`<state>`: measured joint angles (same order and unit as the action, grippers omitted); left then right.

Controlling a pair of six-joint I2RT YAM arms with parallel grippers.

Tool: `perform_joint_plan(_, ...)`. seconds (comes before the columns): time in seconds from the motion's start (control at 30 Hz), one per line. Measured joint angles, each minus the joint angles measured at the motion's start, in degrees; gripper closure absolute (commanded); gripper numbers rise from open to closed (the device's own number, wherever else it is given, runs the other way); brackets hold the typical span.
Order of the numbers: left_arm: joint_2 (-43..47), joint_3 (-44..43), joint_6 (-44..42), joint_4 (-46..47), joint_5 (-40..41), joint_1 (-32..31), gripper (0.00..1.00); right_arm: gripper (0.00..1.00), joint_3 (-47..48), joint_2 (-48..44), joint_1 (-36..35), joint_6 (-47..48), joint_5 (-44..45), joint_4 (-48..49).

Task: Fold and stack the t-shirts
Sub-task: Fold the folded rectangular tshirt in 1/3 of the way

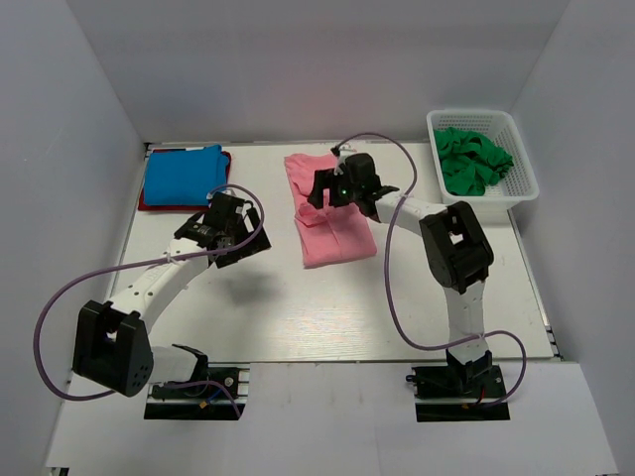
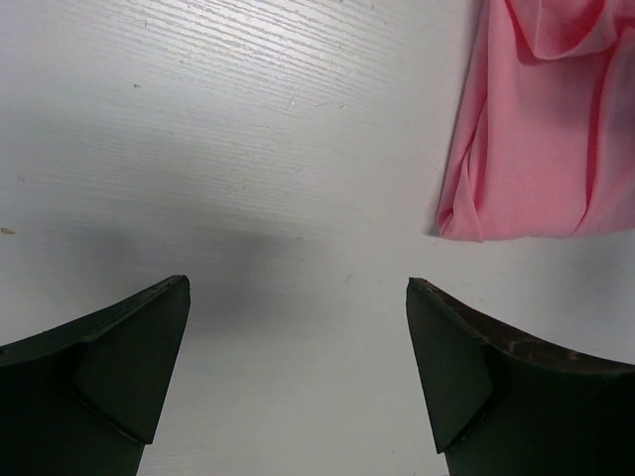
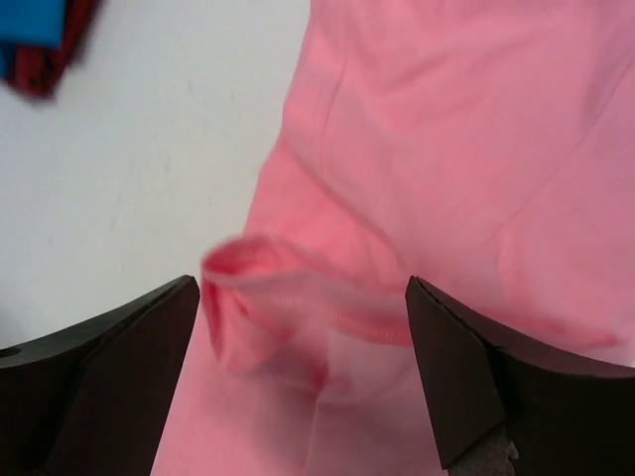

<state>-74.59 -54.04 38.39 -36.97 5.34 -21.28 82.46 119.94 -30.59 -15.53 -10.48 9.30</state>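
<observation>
Pink t-shirt (image 1: 327,213): upper middle of surface (image 1: 298,307). Right claw (image 3: 303,286): wide, empty, over the shirt's rumpled fold. Left claw (image 2: 298,288): wide, empty, above bare surface, left of the shirt. Blue t-shirt (image 1: 184,174) on red t-shirt (image 1: 145,205): upper left. Green t-shirts (image 1: 474,159): in basket (image 1: 526,188), upper right.

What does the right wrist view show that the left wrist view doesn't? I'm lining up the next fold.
Only the right wrist view: the pink t-shirt fills most of the frame, with a rumpled hemmed edge below the open right gripper. Corners of the blue t-shirt and red t-shirt sit at top left.
Only the left wrist view: mostly bare table under the open left gripper, with just one corner of the shirt at upper right.
Both: the pink t-shirt, the white table, and a gripper holding nothing.
</observation>
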Motion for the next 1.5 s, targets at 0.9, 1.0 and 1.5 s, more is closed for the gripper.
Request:
perform_joint_plan(0.9,-28.5,-15.6,-9.1,19.5,-28.1,-4.6,0.00,0.10,-26.1,-34.9,10.4,-6.2,13.8,-9.5)
perform_joint_plan(1.0,-31.9,-18.8,-9.6,20.7,-29.9,-6.1,0.00,0.10,-27.7,-37.8,11.4,-6.5,14.3,-11.3)
perform_joint_plan(1.5,-47.0,-35.6,-13.6,17.7,-19.6,-8.1,0.00,0.10,-28.2,-41.7,15.3,-6.2,12.2,-15.7)
